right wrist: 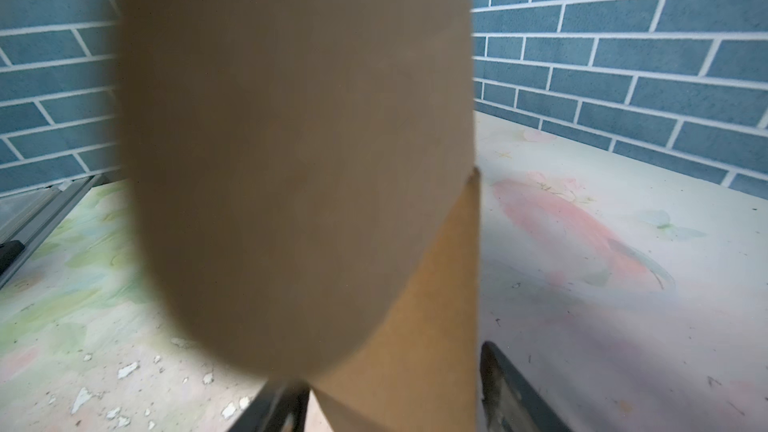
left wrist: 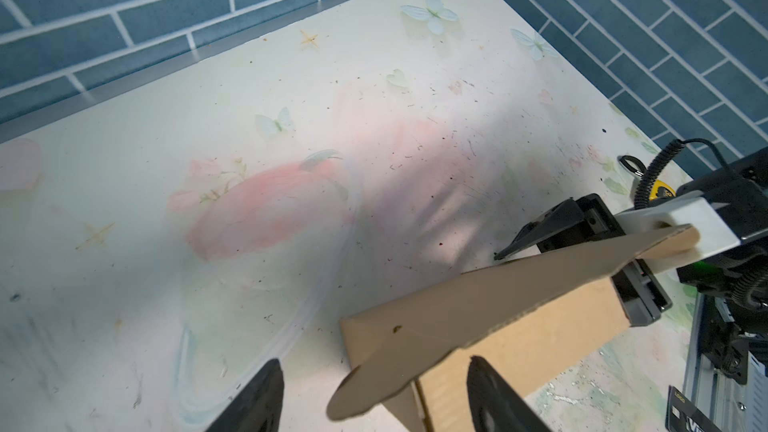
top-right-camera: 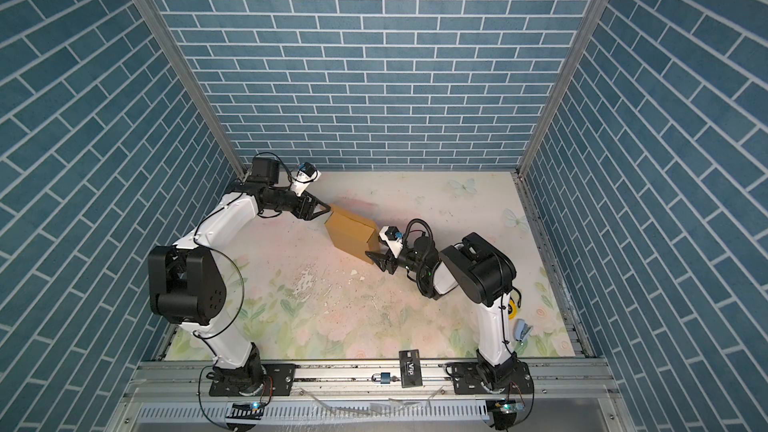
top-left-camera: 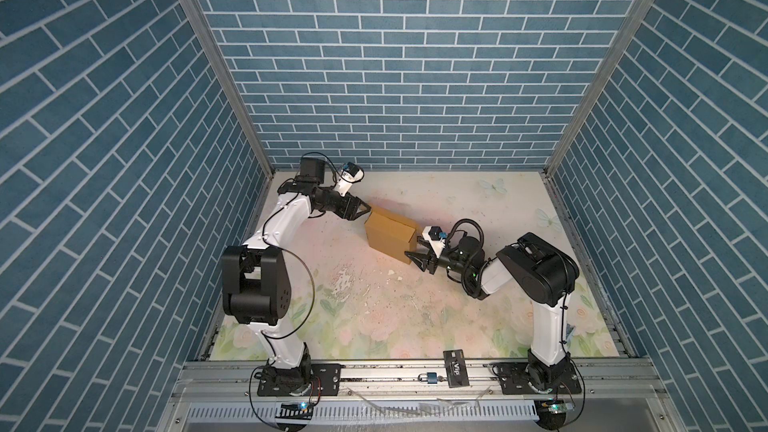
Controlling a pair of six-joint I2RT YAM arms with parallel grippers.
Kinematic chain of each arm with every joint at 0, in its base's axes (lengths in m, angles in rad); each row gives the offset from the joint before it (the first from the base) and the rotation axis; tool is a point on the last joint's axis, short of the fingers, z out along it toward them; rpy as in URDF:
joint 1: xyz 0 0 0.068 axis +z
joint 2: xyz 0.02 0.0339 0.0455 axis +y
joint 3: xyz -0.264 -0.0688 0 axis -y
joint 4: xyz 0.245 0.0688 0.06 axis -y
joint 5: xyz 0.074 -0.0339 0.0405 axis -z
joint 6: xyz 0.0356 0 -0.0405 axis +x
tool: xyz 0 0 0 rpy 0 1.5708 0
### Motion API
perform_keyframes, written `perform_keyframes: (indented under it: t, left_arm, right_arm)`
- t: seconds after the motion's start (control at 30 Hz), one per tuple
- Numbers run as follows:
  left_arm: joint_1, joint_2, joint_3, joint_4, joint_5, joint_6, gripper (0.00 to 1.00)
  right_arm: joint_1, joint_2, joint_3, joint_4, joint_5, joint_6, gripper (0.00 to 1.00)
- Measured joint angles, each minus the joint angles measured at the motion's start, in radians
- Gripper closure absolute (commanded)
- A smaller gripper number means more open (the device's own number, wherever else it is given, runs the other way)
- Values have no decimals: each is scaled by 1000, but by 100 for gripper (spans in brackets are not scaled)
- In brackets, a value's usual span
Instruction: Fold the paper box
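Your left tool (top-left-camera: 365, 212), jaws spread, straddles the far-left flap of the box (top-left-camera: 390, 234). Your right tool (top-left-camera: 415, 260) straddles the near-right corner; it is not gripping.

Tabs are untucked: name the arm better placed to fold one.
Left, probably. The left gripper stands open with a rounded tab of the paper box between its jaws; the right gripper straddles a wall, its camera blocked by another flap.

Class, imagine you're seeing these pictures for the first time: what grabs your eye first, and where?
A tan paper box sits on the flowery table, between blue brick walls. The left arm reaches open jaws to its far corner; the right arm has jaws astride its near corner.
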State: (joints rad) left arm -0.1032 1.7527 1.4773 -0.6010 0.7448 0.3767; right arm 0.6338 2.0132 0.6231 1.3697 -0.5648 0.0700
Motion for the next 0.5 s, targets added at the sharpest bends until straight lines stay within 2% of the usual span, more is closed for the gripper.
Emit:
perform_keyframes:
  t: [0.23,0.37,0.5]
  left_arm:
    - [-8,0,3,-16,-46,1,29]
    - [-8,-6,-6,-16,-63,2,30]
    - [-8,-12,-12,-18,-71,2,35]
  right_arm:
    - [-2,-39,-84,-1,11,-16,23]
    - [-13,-109,-145,-9,23,-19,24]
    - [-30,-208,-182,-49,26,-27,27]
